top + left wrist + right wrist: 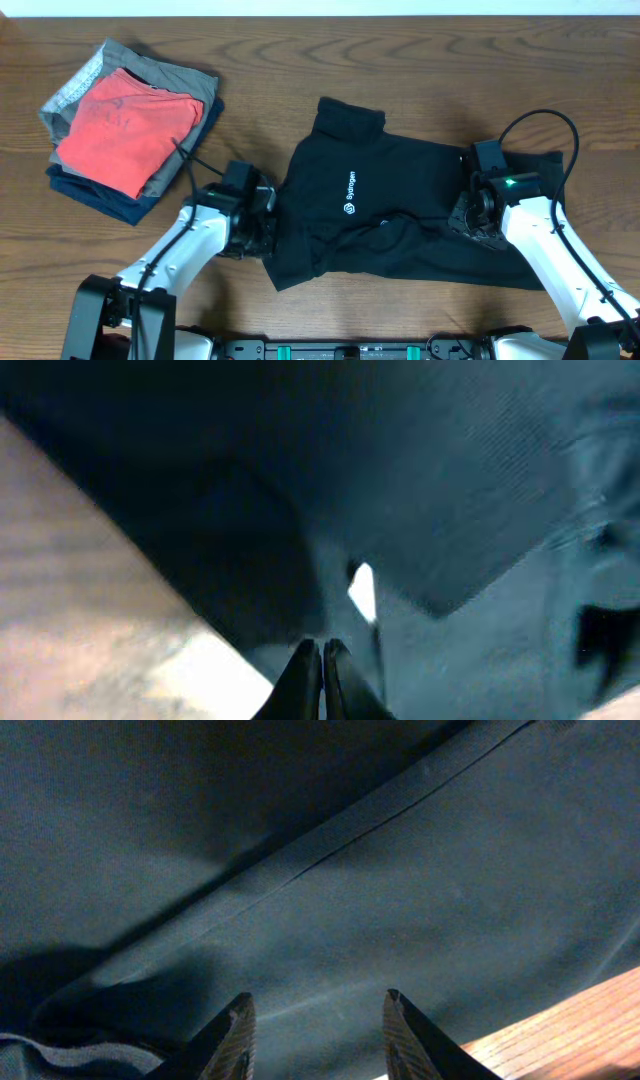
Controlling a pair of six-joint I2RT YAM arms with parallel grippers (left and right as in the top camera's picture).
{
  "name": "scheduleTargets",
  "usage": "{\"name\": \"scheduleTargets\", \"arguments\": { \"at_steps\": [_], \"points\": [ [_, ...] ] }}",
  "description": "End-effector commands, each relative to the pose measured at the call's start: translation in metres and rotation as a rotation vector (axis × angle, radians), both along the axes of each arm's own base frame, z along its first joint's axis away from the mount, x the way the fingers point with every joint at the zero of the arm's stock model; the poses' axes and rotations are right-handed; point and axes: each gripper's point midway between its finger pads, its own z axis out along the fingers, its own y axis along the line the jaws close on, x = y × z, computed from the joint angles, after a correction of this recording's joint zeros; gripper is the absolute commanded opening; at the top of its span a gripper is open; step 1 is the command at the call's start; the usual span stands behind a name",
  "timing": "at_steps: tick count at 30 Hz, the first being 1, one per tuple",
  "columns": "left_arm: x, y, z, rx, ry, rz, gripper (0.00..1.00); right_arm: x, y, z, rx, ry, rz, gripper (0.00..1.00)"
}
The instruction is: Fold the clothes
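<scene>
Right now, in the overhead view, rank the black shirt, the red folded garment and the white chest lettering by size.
Largest: black shirt.
Next: red folded garment.
Smallest: white chest lettering.

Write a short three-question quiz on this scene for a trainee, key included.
1. True or false: the left hand is shut.
2. The top garment of the folded pile is: A red, B green, C white.
3. Fill in: the right hand, open, is over the black ____.
Key: 1 true; 2 A; 3 shirt.
</scene>
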Motion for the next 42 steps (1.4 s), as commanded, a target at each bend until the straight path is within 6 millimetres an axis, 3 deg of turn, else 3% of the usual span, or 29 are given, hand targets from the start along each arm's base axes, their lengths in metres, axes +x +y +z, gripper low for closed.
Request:
{"name": "scheduleTargets", "arguments": {
  "at_steps": [1, 7, 15, 20, 24, 27, 30, 36, 42],
  "points": [
    [-0.001, -0.019, 0.005, -0.126, 0.004, -0.05, 0.06, 0.002, -0.003, 0.001, -0.006, -0.003, -0.01, 0.4],
    [0.001, -0.016, 0.004, -0.11, -0.008, -0.047, 0.06, 0.002, -0.003, 0.001, -0.005, -0.003, -0.007, 0.4],
    [0.001, 0.004, -0.02, 0.019, 0.03, -0.025, 0.06, 0.001, -0.002, 0.0, -0.003, 0.002, -0.006, 0.4],
    [0.002, 0.03, -0.04, 0.161, 0.065, 0.032, 0.06, 0.0, -0.003, 0.001, -0.006, 0.005, 0.005, 0.4],
    [0.005, 0.063, -0.045, 0.255, 0.086, 0.152, 0.06, 0.001, -0.005, 0.001, -0.014, 0.004, 0.01, 0.4],
    [0.007, 0.094, -0.042, 0.348, 0.091, 0.22, 0.07, 0.001, -0.008, 0.001, -0.014, 0.005, 0.004, 0.41],
    [0.015, 0.106, -0.038, 0.338, 0.087, 0.294, 0.06, 0.001, -0.01, 0.001, -0.013, 0.005, -0.005, 0.43],
    [0.028, 0.108, -0.024, 0.331, 0.075, 0.307, 0.06, 0.0, -0.01, 0.001, -0.016, 0.012, 0.018, 0.43],
    [0.036, 0.093, 0.016, 0.244, 0.068, 0.3, 0.11, 0.002, -0.009, 0.001, -0.011, 0.011, 0.042, 0.45]
  ]
}}
